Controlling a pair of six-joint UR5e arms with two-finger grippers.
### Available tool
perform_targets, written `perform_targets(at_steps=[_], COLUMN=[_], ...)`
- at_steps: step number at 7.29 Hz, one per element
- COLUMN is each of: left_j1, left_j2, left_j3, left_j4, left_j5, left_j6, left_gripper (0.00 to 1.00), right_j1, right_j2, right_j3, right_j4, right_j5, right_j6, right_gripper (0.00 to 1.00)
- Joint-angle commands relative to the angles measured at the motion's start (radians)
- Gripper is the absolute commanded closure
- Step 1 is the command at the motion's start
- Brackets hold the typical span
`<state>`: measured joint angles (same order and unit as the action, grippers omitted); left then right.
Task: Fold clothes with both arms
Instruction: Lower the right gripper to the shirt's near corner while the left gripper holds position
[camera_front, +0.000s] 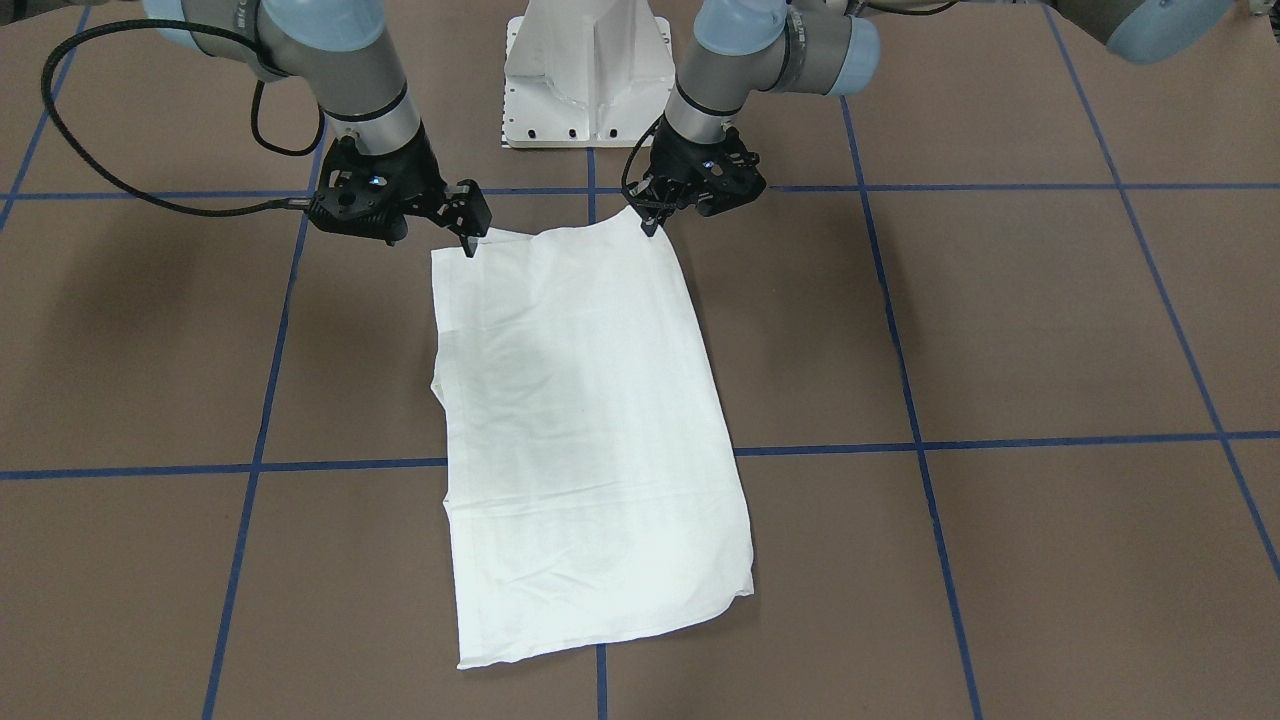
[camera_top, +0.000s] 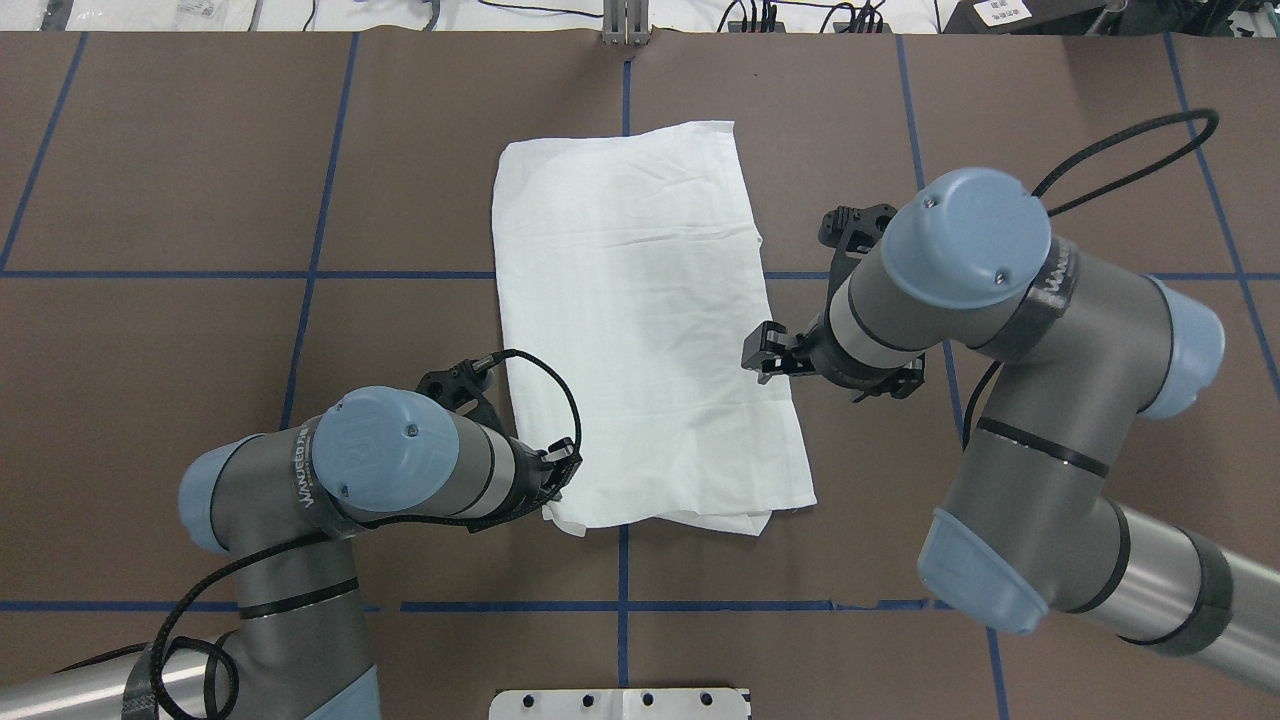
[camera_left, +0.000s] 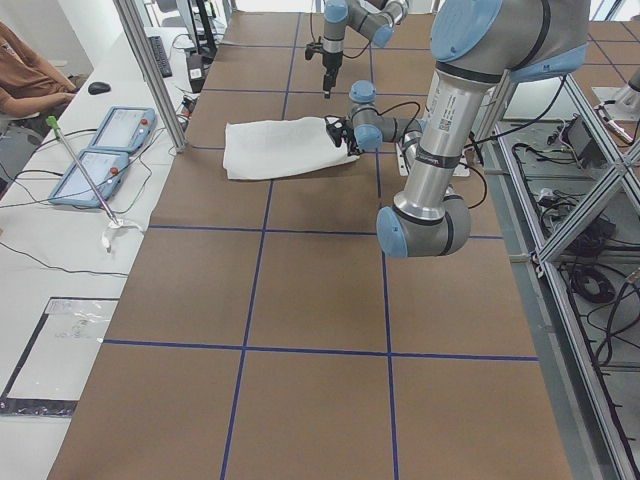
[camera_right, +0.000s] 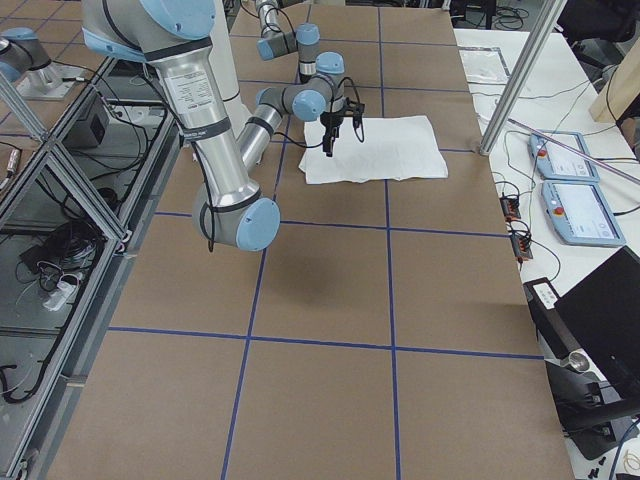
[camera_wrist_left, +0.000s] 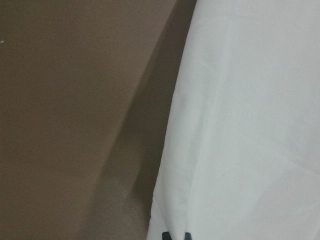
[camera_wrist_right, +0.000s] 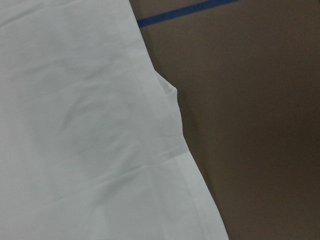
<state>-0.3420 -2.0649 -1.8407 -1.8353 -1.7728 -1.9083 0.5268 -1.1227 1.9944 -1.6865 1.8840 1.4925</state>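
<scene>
Now | left end effector (camera_wrist_left: 176, 235) pinching shirt (camera_wrist_left: 240, 125), wrist-view only | right end effector (camera_front: 470, 243): open, empty

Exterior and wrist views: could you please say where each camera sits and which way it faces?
Front-facing: across the table, facing the robot; left arm at view's right, right arm, pedestal base.
Overhead: behind the robot, looking down; shirt, both arms.
Exterior left: table's end; left arm near.
Exterior right: opposite end; right arm near.
Left wrist: close over the shirt's edge; fingertips only.
Right wrist: above the shirt's edge; no robot parts.
Shared: front-facing and overhead show the shirt from opposite sides.
</scene>
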Motion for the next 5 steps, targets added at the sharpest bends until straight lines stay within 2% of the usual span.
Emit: perform_targets(at_steps=[1,2,4,5], left_j1=[0.000,0.000,0.000,-0.002], left_j2=[0.000,-0.001,-0.003,-0.004], left_j3=[-0.002,-0.002,-0.002,-0.002], left_j4=[0.001,0.001,0.001,0.001], left_j5=[0.000,0.001,0.001,0.001], left_j6=[0.000,0.000,0.002,0.002], left_gripper=[1.00,1.00,1.00,1.00], right_j1=[-0.114,-0.142,-0.151,-0.166], right_j2=[0.001,0.009,0.024,0.027], right_j3=[-0.035,-0.057,-0.074,-0.132], right_j4=[-0.001,0.008,0.016,0.098], right_j5=[-0.104,-0.136,-0.141,-0.143], right_j6=[0.237,0.335,0.440,0.525], right_gripper=[0.00,0.00,0.00,0.00])
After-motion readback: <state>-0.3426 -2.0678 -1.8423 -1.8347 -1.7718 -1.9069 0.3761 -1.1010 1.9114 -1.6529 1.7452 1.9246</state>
